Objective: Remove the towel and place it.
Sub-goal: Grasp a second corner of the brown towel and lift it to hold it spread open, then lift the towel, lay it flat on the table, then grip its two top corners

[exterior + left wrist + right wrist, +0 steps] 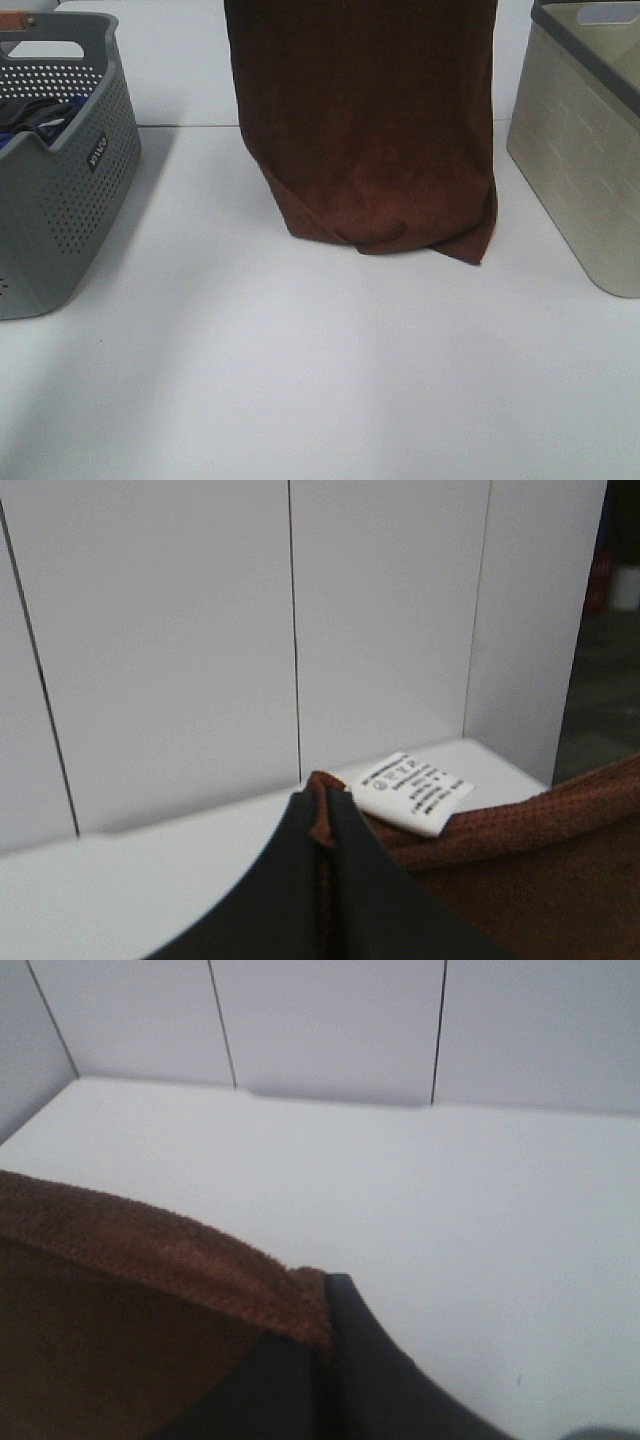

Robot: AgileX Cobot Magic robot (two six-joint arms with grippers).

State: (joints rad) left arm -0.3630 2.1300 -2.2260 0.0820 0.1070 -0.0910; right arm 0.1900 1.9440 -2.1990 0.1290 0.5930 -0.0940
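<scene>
The dark brown towel (365, 120) hangs spread in the middle of the exterior high view, from above the frame's top down to the white table (300, 380), where its lower end lies folded. Both grippers are out of that view. In the left wrist view my left gripper (325, 825) is shut on one top corner of the towel (520, 850), beside its white care label (412, 792). In the right wrist view my right gripper (325, 1325) is shut on the other top corner of the towel (130, 1290).
A grey perforated basket (60, 190) with dark cloths (35, 118) inside stands at the left. A beige bin (585, 140) stands at the right. White wall panels (250, 630) close off the back of the table.
</scene>
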